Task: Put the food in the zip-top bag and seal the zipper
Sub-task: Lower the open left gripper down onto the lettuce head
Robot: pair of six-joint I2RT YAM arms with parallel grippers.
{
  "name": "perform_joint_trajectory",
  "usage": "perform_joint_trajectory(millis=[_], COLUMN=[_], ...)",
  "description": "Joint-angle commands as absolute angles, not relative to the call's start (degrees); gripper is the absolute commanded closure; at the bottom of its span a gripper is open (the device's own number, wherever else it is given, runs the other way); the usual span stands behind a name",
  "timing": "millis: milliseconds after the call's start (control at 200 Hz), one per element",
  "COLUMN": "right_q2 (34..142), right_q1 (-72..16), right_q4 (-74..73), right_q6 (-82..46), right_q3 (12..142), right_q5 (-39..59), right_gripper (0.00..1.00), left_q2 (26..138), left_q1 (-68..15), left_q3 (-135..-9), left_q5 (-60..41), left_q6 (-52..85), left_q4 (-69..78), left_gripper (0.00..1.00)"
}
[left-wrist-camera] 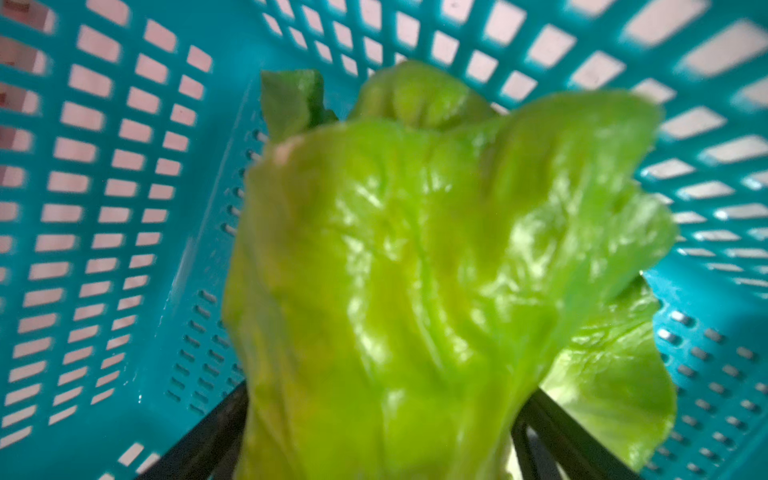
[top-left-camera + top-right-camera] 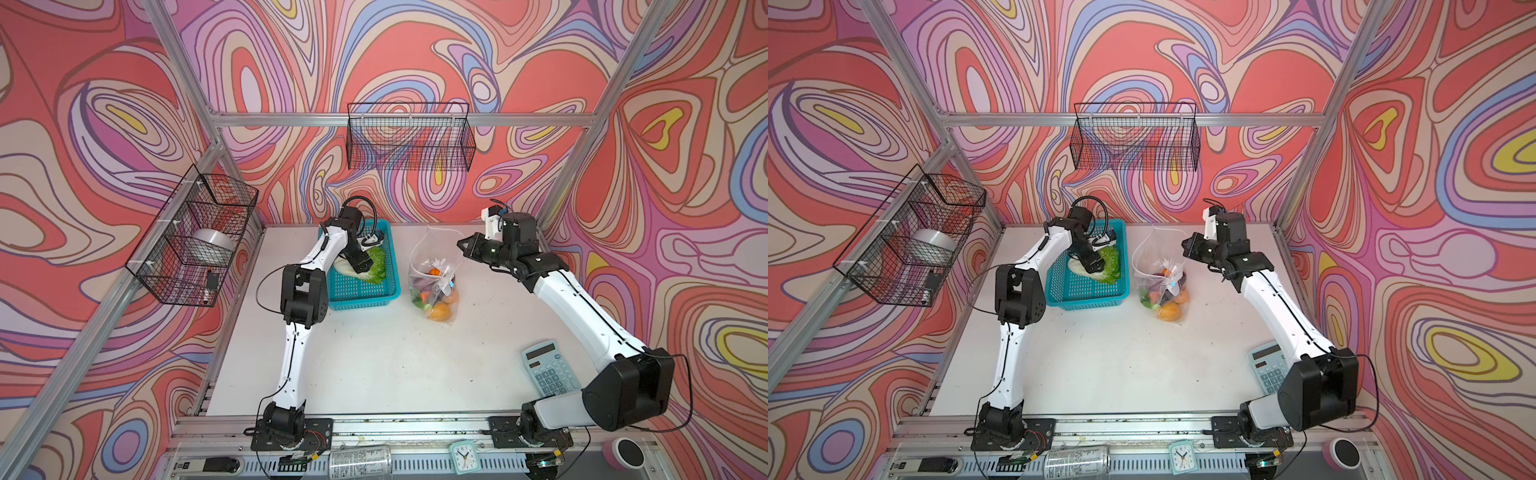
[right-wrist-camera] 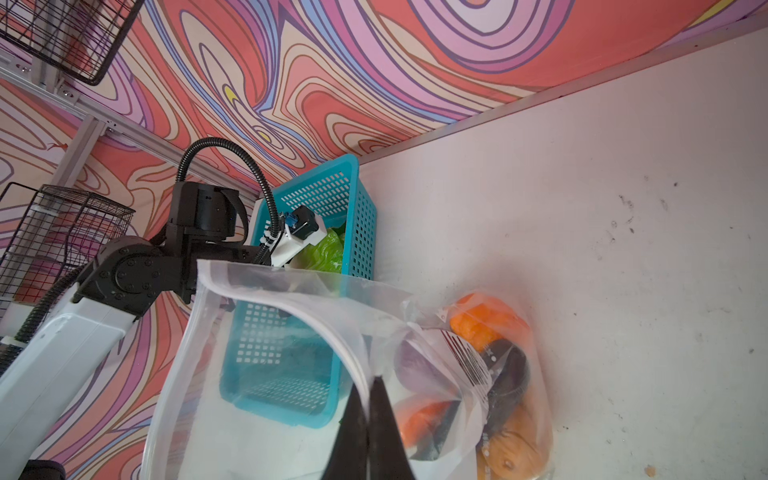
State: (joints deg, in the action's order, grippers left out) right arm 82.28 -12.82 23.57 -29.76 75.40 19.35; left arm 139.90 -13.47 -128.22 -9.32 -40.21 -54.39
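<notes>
The last food, a cabbage (image 2: 376,268) in the teal basket (image 2: 365,302), is being straddled by the wide-spread left end effector (image 2: 360,264), grip unclear, while the unsealed zip-top bag (image 2: 434,253) is being pinched by the right end effector (image 3: 369,388).

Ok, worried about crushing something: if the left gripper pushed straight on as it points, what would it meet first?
The green leafy toy cabbage, lying between the left gripper's fingers; behind it, probably the teal plastic mesh basket's floor.
</notes>
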Motion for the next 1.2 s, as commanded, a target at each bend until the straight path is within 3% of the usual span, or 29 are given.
perform_joint_trajectory(millis=[0, 160, 366, 501, 591, 846, 1197], right_q2=[81.04, 81.04, 79.28, 78.34, 77.58, 76.76, 75.37], right_q1=[-12.57, -12.57, -12.59, -12.61, -12.61, -12.59, -12.57], right_q4=[21.77, 20.14, 19.86, 19.94, 20.13, 19.46, 20.46], right_q6=[-30.71, -31.18, -30.65, -30.5, -30.31, -30.64, -30.87], right_q3=[75.32, 74.51, 72.99, 72.51, 72.2, 71.11, 70.87], right_q5=[19.11, 20.49, 19.83, 19.69, 19.22, 18.22, 17.6], right_gripper=[1.0, 1.0, 1.0, 1.0, 1.0, 1.0, 1.0], left_q2=[140.01, 137.73, 137.47, 140.71, 139.54, 131.72, 137.28], left_q1=[-13.67, -13.84, -13.76, -12.68, -12.52, -12.57, -12.44], left_q3=[-127.05, -127.16, -127.64, -136.12, -137.54, -131.95, -136.31], left_q5=[-7.99, -9.27, -7.64, -9.63, -7.87, -7.0, -9.04], left_q6=[-32.12, -19.74, 1.07, 10.48, 11.04, 5.91, -1.72], left_q4=[-59.51, -62.23, -64.9, -70.46, -70.67, -67.49, -74.5], left_gripper=[0.12, 0.2, 0.21, 0.21, 0.0, 0.0, 0.0])
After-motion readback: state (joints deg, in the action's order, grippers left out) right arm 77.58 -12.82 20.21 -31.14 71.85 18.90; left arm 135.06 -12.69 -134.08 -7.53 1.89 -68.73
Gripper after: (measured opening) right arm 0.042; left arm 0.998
